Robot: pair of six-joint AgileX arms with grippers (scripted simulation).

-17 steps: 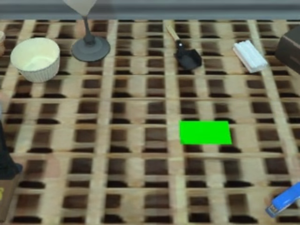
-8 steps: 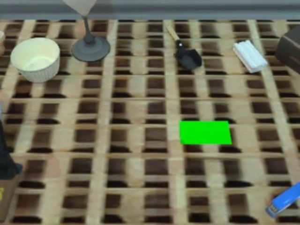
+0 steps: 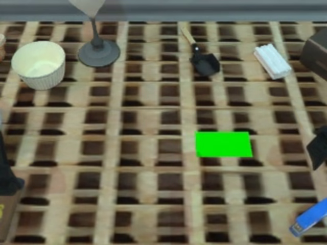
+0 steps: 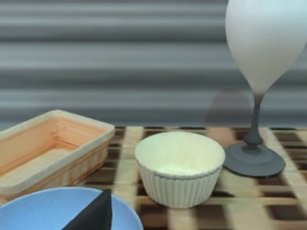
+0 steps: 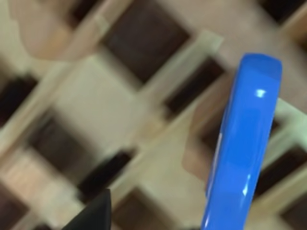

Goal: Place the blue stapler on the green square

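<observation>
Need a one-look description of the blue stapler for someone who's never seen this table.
Start at the green square on the slatted wooden table, then go toward the top view's bottom right corner. The blue stapler lies there at a slant, partly cut off by the edge. It is the only bright blue thing, with a silvery end.

Open tabletop between blue stapler [image 3: 310, 218] and green square [image 3: 224, 144]; nothing stands between.

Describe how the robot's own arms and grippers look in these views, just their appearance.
Little shows. The right arm is a matte black angular piece at the top view's right edge. The left arm is a dark, near-black column at the left edge. Each wrist view shows one black pointed fingertip. No cables or markings visible.
</observation>
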